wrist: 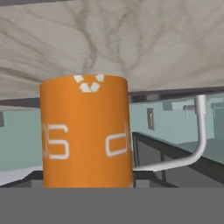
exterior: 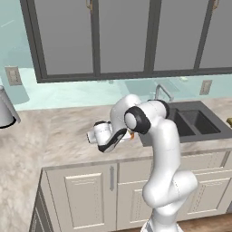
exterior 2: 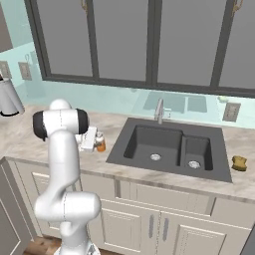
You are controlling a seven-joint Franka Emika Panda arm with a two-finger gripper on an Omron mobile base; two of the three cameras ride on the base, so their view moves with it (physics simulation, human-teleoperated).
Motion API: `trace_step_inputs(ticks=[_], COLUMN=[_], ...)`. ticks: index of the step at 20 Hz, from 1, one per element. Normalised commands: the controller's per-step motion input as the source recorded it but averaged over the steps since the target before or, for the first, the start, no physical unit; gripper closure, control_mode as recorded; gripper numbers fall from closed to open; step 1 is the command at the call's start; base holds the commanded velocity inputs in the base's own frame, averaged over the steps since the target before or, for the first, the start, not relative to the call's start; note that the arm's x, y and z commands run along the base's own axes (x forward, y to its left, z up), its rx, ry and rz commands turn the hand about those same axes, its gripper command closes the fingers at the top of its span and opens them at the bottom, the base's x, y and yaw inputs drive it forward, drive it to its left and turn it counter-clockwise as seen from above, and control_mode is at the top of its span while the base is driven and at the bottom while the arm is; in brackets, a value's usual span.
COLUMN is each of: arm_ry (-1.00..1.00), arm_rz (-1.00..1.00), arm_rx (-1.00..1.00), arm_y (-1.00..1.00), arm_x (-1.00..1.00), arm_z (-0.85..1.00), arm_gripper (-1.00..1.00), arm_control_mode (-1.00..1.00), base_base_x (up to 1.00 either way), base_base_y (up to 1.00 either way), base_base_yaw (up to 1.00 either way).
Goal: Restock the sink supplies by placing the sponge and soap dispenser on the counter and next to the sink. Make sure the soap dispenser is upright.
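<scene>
Your gripper [exterior 2: 92,142] sits low over the table [exterior 2: 30,137] left of the sink [exterior 2: 169,147], right against the orange soap dispenser [exterior 2: 100,143], which stands upright beside the basin. I can't tell whether the fingers are spread or pinching. Far right, past the sink, the sponge [exterior 2: 239,163] rests on the table.

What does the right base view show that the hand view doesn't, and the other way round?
Right base view alone: the sponge lying on the counter right of the sink, and both basins seen whole. Hand view alone: the white lettering on the orange soap dispenser, seen close up. Both share the dispenser, the faucet, the sink and the marbled counter.
</scene>
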Motion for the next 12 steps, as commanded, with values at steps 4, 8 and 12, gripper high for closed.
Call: trace_step_inputs(ticks=[4, 8, 12], arm_ry=[-0.18, -0.17, -0.09], arm_rz=[0.0, 0.0, 0.01], arm_rx=[0.16, 0.11, 0.06], arm_y=[-0.1, 0.0, 0.0], arm_x=[0.0, 0.0, 0.0], arm_z=[-0.43, -0.31, -0.06], arm_gripper=[1.0, -1.0, -1.0], arm_control_mode=[-1.0, -1.0, -1.0], base_base_x=[0.0, 0.0, 0.0], base_base_y=[0.0, 0.0, 0.0], base_base_yaw=[0.0, 0.0, 0.0])
